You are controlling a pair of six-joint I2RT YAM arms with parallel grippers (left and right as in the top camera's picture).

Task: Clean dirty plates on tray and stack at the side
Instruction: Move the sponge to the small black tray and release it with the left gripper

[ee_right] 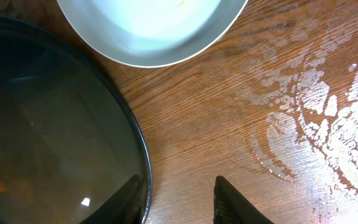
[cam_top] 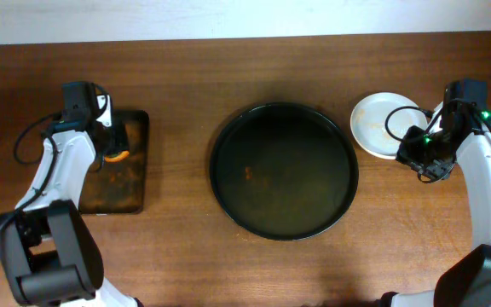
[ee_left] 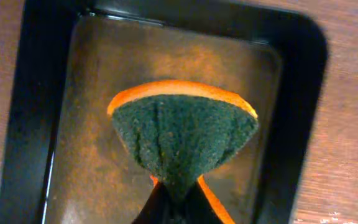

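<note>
**Q:** Overhead view: where does the crockery lie?

**A:** A round white shallow plate (cam_top: pixel 384 124) rests on the brown wooden table (cam_top: pixel 186 77), just right of the large round black tray (cam_top: pixel 314 196). Whether others lie beneath it cannot be told.

**Q:** Wrist views: how do the jaws stand?

**A:** Left gripper (ee_left: pixel 174 208): closed on a green-topped orange sponge (ee_left: pixel 182 134), over the small dark rectangular tray (ee_left: pixel 36 124). Right gripper (ee_right: pixel 179 202): jaws apart, holding nothing, above wet wood beside the round tray's rim.

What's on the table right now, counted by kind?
Trays: 2, the round tray and the rectangular tray
Sponge: 1
Plate: 1 showing; any under it are hidden
Total: 4
</note>
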